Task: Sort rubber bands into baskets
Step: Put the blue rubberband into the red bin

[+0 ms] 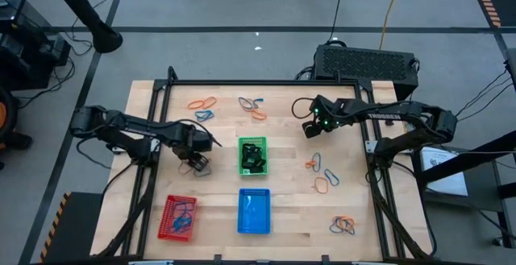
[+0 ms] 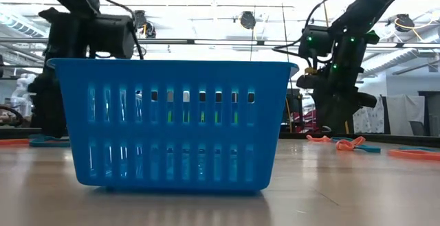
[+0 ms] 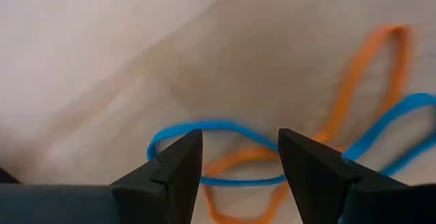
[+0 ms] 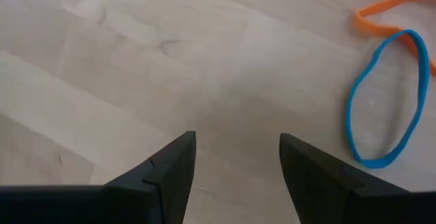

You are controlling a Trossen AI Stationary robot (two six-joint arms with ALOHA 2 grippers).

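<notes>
My left gripper [image 1: 201,140] is open at the table's left, low over a blue rubber band [image 3: 204,130] and an orange rubber band [image 3: 361,74] that lie crossed on the wood. Its fingers stand on either side of them. My right gripper [image 1: 313,128] is open and empty above bare wood, with a blue band [image 4: 385,98] and an orange band [image 4: 392,9] lying beside it. The green basket [image 1: 252,156] stands mid-table with dark bands inside. The blue basket [image 1: 254,211] and the red basket [image 1: 179,217] stand near the front edge.
More bands lie in loose groups at the far left [image 1: 201,104], the far middle [image 1: 252,108], the right [image 1: 322,175] and the near right [image 1: 343,225]. A black box [image 1: 367,62] sits beyond the far edge. In the low view the blue basket [image 2: 172,123] fills the foreground.
</notes>
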